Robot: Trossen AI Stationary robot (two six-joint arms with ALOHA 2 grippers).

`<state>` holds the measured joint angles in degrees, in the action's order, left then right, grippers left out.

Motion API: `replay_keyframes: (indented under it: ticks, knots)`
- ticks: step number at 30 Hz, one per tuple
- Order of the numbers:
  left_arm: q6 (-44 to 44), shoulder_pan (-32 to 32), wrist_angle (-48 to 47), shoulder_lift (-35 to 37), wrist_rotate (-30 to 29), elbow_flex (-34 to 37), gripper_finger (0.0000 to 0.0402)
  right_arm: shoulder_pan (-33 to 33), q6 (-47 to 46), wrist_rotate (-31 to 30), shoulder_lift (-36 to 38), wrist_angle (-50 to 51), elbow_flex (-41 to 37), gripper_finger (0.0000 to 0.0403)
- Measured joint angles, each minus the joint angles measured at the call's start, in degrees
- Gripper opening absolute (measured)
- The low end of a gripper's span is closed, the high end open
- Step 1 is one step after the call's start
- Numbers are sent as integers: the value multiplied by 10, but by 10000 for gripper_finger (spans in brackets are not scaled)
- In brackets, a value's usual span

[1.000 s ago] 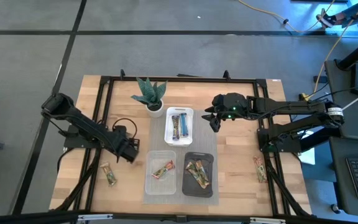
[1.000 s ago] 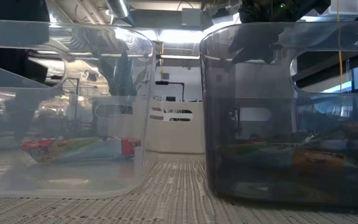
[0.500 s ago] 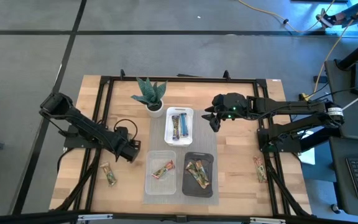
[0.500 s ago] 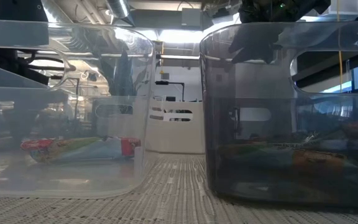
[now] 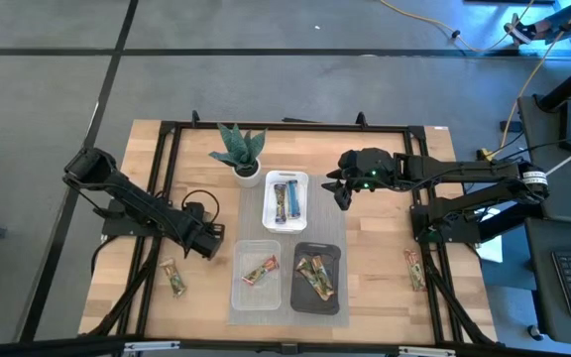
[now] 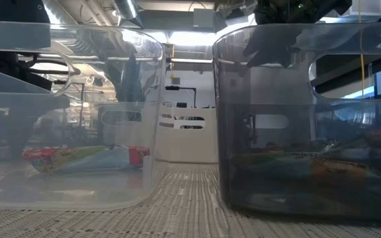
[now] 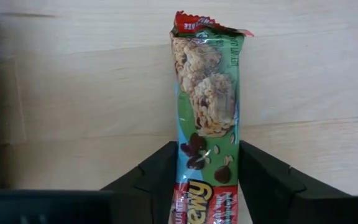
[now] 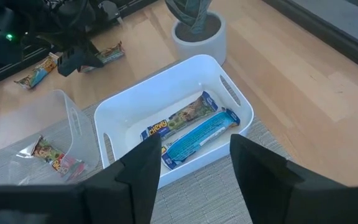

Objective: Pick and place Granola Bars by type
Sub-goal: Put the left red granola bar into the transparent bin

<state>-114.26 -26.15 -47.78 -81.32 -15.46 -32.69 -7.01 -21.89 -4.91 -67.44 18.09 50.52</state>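
A green-wrapped granola bar [image 7: 207, 99] lies flat on the wooden table at the left, between the fingers of my left gripper [image 7: 207, 177], [image 5: 207, 242]. Another bar [image 5: 173, 279] lies nearer the front left edge, and one [image 5: 414, 270] lies at the right. The white tray [image 5: 269, 198] holds two blue bars [image 8: 197, 134]. The clear tray [image 5: 238, 288] holds one bar [image 5: 261, 270], and the black tray [image 5: 297, 297] holds a few [image 5: 316, 277]. My right gripper [image 8: 194, 146] hangs open to the right of the white tray, holding nothing. My left gripper pinches the green bar between its two fingers, on the two long edges [image 7: 182, 168] near the end with the red band. The bar runs out ahead of the fingers and lies flat on the table.
A potted plant [image 5: 239, 156] stands just behind the white tray. The three trays sit on a grey mat [image 5: 350, 233] in the table's middle. A black frame [image 5: 167, 134] runs round the table top. Bare wood shows at the right [image 5: 385, 248].
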Motion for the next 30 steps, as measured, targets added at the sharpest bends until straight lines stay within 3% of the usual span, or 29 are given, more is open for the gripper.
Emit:
replay_keyframes:
  ticks: [16,24,30]
  knots:
    - [15,0,-16,-3,-14,-21,116,0,1,0,0,2,0,195]
    - [25,0,-142,-3,-27,-97,115,0,1,0,0,6,0,195]
    - [92,0,-169,-2,-83,-190,115,0,16,0,0,6,0,195]
